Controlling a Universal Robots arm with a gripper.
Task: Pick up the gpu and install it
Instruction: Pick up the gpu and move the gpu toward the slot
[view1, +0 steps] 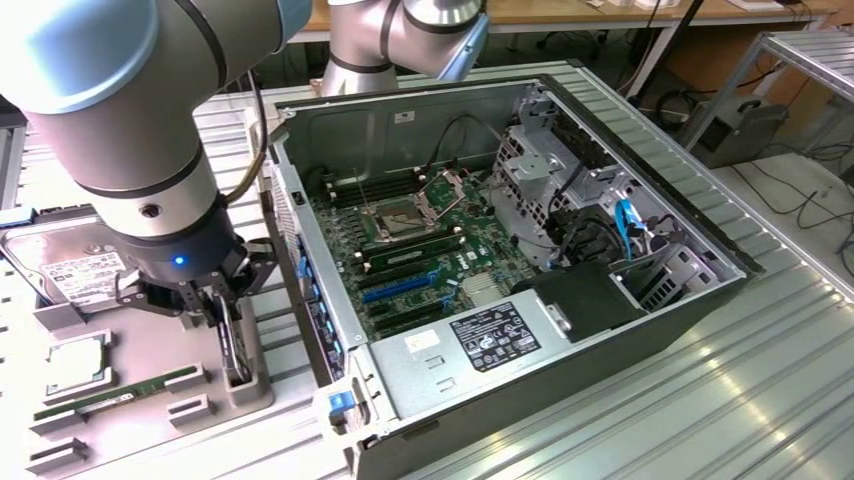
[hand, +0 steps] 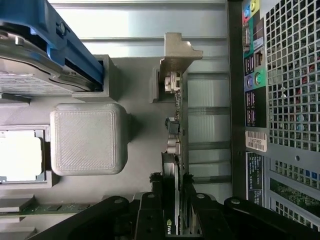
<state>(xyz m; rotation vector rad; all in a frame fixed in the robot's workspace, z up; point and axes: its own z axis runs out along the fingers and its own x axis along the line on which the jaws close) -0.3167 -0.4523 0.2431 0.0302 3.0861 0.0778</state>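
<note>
Gripper (hand: 172, 186) is down over the grey parts tray (view1: 134, 345), on the exterior view's left. Its fingers (hand: 151, 207) sit one on each face of the gpu (hand: 174, 135) and press against it: clamped on the card.

The gpu (view1: 238, 352) stands on edge, upright in its holder slot on the tray. Its silver bracket end with the port connectors points away from the fingers.

Just beside the card in the wrist view is a square grey block (hand: 87, 140). Past that lie the processor (hand: 17, 155) and the green memory stick (view1: 120, 393), each in its own recess. The hard drive (view1: 67, 270) with its blue rail (hand: 60, 40) is at the tray's far end.

The open computer case (view1: 694, 290) lies on its side on the exterior view's right of the tray, motherboard (view1: 414, 250) exposed, power supply (view1: 494, 340) at the near end.
</note>
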